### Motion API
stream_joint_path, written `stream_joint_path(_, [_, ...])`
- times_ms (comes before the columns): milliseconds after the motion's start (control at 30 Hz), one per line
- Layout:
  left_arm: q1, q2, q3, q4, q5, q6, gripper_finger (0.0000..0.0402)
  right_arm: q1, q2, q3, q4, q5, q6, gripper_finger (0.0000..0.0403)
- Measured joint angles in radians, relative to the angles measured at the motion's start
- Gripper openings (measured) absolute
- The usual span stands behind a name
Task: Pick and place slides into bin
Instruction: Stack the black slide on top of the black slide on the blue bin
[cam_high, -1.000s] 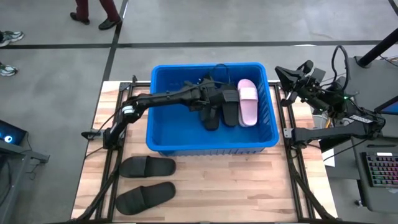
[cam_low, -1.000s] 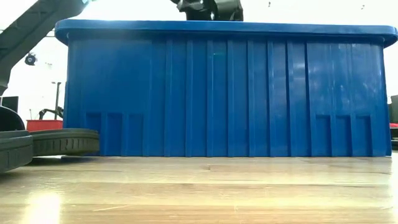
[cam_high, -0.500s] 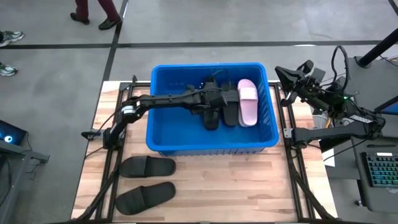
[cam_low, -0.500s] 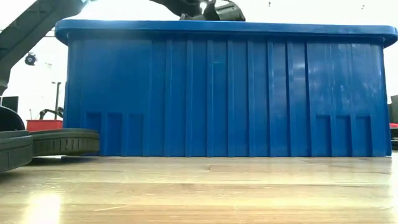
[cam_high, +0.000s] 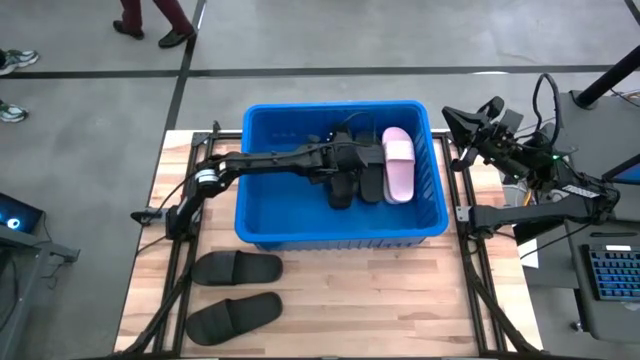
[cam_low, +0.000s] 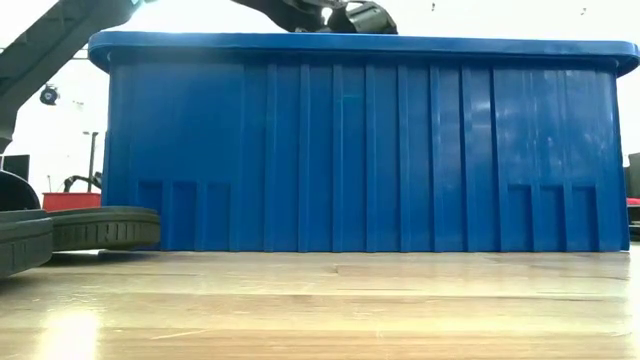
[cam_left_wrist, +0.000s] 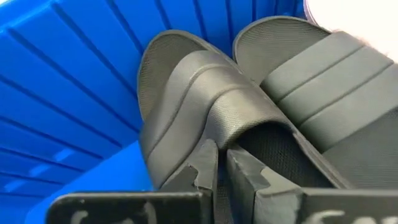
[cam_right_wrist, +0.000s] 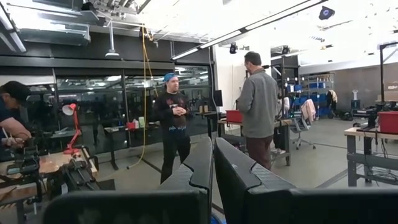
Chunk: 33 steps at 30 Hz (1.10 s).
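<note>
Two black slides lay side by side inside the bin, and the left hand was down among them, its fingers pinched together at the strap of the nearer one. Whether any strap material was actually caught between them could not be told from the left wrist view; they looked fully closed, with at most a thin edge of strap between them. A pink slide rested just beside the black pair, against the bin's right wall.

Outward from there, two more black slides waited on the surface near its front-left corner, the nearer one right in front of the bin. The right hand was parked off the surface's right edge, fingers shut on nothing, pointing out into the room.

My judgement of the risks: if the left hand lifted without letting go, it could drag the slide up with it and tip it over the bin wall. A closed hand pulling away low might also snag the strap and shove the neighbouring slide. Reaching next for the front-left pair, the arm could clip the bin's rim.
</note>
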Motion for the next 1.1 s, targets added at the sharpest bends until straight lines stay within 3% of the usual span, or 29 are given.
stream_joint_path(167, [0.006,0.0,-0.013,0.002,0.024,0.008,0.0036,0.0,0.0,0.0,0.0,0.0,0.0,0.0009])
stream_joint_path(533, [0.011,0.0,-0.033,0.002,0.114,0.072,0.0154,0.0,0.0,0.0,0.0,0.0,-0.021,0.0009])
stream_joint_path(633, [0.011,-0.001,-0.028,-0.011,0.152,0.182,0.0177,0.0,-0.001,0.0,0.0,0.0,-0.018,0.0009])
stream_joint_path(1100, [0.011,-0.033,-0.012,-0.025,0.18,0.257,0.0187,0.0,-0.001,0.0,0.0,0.0,-0.022,0.0009])
